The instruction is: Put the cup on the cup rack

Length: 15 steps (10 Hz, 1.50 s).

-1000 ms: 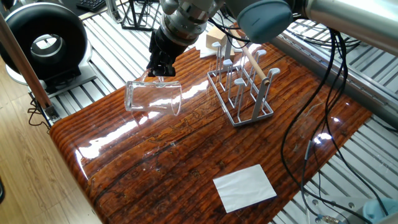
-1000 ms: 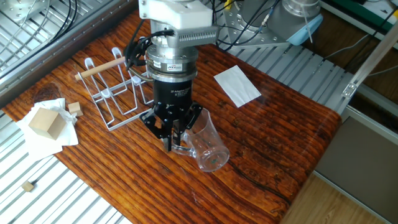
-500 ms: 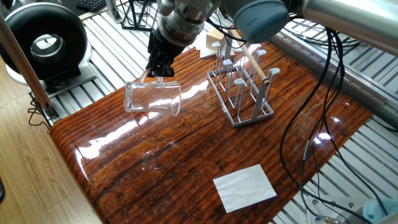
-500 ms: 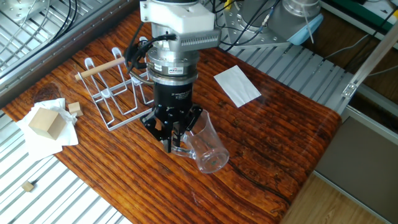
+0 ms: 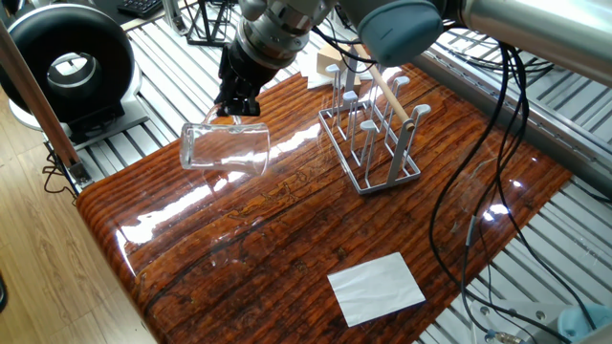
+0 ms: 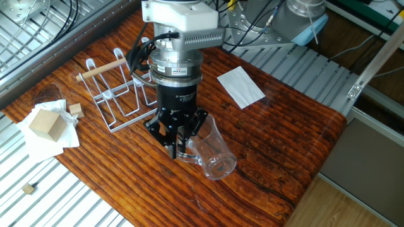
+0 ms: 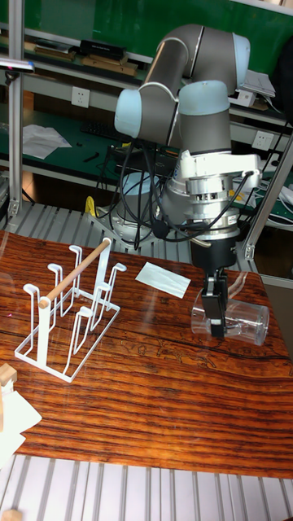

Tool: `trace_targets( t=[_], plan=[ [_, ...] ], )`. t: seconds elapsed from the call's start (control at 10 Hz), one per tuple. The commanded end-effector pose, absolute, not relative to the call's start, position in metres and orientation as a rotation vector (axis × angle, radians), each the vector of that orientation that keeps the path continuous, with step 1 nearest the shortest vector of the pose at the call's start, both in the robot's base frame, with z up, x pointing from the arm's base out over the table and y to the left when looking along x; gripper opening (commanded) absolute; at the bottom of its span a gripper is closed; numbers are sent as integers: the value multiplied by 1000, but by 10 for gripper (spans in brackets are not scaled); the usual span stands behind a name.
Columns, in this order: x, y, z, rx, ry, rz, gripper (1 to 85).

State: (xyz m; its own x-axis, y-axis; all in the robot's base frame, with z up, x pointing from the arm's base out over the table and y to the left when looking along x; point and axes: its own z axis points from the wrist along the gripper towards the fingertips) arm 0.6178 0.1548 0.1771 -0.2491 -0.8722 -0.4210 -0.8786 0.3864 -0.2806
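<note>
End effector [image 7: 216,313] around sideways cup [image 7: 232,321]

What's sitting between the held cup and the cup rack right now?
Nothing: only bare wooden table separates the cup, held in the gripper, from the cup rack. The tall fixed view shows this best.

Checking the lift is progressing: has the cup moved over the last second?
Yes. In one fixed view the cup, held by the pincer, has drifted left, farther from the cup rack.
</note>
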Motion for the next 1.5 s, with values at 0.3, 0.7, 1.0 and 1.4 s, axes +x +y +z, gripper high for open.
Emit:
trace_targets(
  t=[0.3, 0.7, 1.0, 1.4],
  plan=[
    [619, 143, 175, -1547, 2137, -41, 10],
    [620, 121, 170, -1507, 2223, -125, 10],
    [614, 124, 168, -1513, 2239, -92, 10],
    [619, 116, 168, -1508, 2239, -143, 10]
  ],
)
